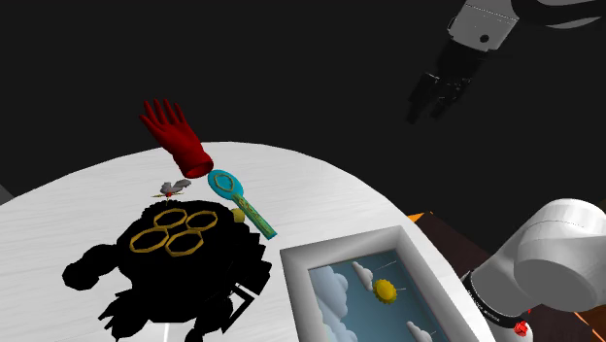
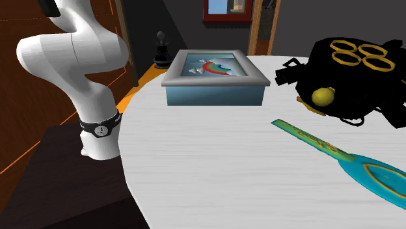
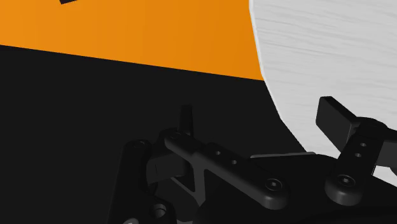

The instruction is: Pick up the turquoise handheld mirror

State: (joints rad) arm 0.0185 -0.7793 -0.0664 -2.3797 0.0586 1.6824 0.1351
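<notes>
Overhead, black gripper hanging well above the edge of the white table, fingers spread wide apart, clasping nothing, farther off turquoise handheld mirror lying flat on it, just beside a black gold-ringed object, red glove beyond.

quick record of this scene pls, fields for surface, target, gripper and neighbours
surface: white round table
target: turquoise handheld mirror, lying flat on it
gripper: black gripper high up, well apart from the mirror, fingers open, holding nothing
neighbours: red glove beyond the mirror's head; black object with gold rings beside it; framed picture near the handle's end
</notes>
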